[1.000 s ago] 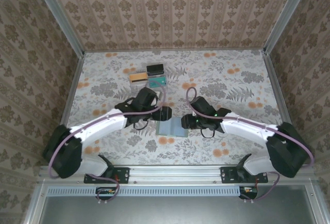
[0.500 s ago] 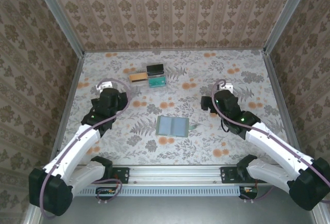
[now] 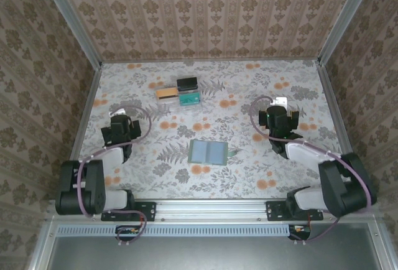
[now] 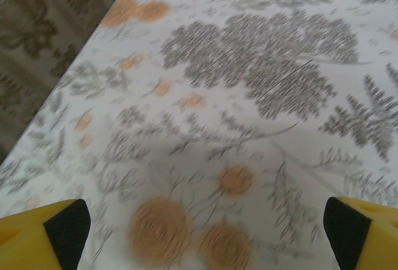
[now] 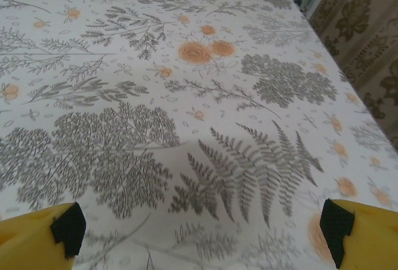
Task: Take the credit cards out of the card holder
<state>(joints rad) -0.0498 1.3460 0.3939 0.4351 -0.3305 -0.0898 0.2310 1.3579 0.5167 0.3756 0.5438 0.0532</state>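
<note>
The card holder (image 3: 208,152) lies spread open and flat on the flowered table, near the middle. A yellow-orange credit card (image 3: 165,93) with a dark band lies flat toward the back, well apart from the holder. My left gripper (image 3: 119,130) is drawn back to the left of the holder. In the left wrist view the left gripper (image 4: 205,236) is open, with bare tablecloth between its fingers. My right gripper (image 3: 279,119) is drawn back to the holder's right. In the right wrist view the right gripper (image 5: 202,229) is open over bare cloth.
A black card-sized object (image 3: 186,83) and a teal one (image 3: 189,98) lie beside the yellow-orange card at the back. Patterned walls with metal rails (image 3: 84,127) enclose the table on three sides.
Both arms have pulled away from the card holder, left arm to the left and right arm to the right, and folded back. The holder stays open on the table.
</note>
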